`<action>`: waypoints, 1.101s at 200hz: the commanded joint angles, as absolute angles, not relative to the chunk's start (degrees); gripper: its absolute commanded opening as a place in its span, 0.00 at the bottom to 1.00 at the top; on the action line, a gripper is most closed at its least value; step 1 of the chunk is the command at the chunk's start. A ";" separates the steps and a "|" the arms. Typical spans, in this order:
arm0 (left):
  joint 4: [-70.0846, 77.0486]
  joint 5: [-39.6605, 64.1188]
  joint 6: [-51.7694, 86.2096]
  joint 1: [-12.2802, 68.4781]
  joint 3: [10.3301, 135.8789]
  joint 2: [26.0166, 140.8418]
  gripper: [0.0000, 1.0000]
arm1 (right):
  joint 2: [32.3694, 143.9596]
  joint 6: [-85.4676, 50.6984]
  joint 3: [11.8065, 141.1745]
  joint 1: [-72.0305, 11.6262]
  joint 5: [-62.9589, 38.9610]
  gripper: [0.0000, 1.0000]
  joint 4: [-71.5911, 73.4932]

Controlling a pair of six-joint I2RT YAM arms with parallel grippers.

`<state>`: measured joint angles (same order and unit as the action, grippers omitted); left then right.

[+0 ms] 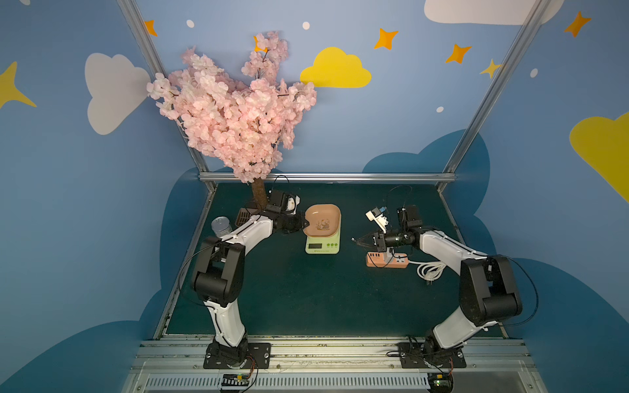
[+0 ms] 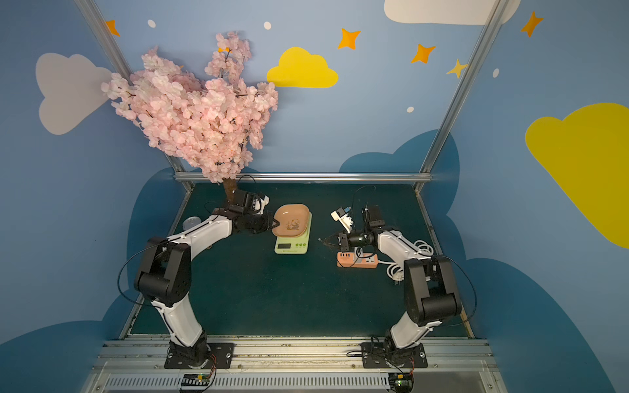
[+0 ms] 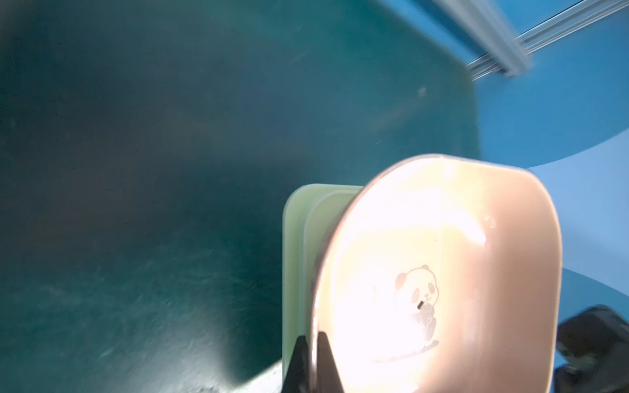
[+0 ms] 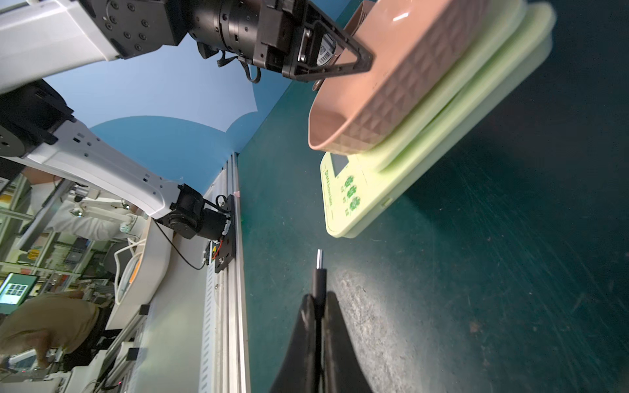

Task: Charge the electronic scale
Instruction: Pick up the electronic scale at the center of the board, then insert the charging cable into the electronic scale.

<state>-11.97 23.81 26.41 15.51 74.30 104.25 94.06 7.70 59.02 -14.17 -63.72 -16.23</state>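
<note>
While the left gripper (image 3: 312, 343) pinches the rim of the glossy pink dish (image 3: 442, 238), the flat pale-green plastic scale (image 1: 322, 245) sits mid-mat (image 1: 289, 296) beneath it; the right gripper (image 4: 318, 301) clamps a slim black metal-tipped plug (image 4: 320, 275).

- The table (image 1: 289, 299) has a dark green top.
- The electronic scale (image 1: 322, 245) sits on it near the middle, with a pink dish (image 1: 323, 221) on top.
- A pink power strip (image 1: 388, 261) lies right of the scale, near it but not touching.
- A white cord (image 1: 429, 270) lies looped farther right of the scale.
- A pink flower tree (image 1: 258, 195) stands left of the scale, farther back.
- A grey can (image 1: 221, 226) stands well left of the scale.
</note>
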 commanded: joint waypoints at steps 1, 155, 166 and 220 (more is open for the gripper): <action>-6.30 28.30 27.25 15.36 73.99 101.18 0.03 | 94.79 7.53 60.61 -15.10 -66.43 0.00 -21.30; 4.07 38.41 20.43 15.35 67.46 94.26 0.03 | 94.05 10.65 62.55 -17.84 -65.51 0.00 -27.60; 4.30 38.75 20.49 15.38 67.27 94.09 0.03 | 93.20 10.31 61.99 -18.02 -65.53 0.00 -26.60; 5.23 39.88 20.49 15.58 66.74 93.61 0.03 | 91.30 10.03 61.43 -18.26 -64.99 0.00 -25.69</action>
<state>1.02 36.36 20.75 15.51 66.22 96.62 93.27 9.47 60.99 -17.91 -65.36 -26.68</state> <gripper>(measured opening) 0.053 0.062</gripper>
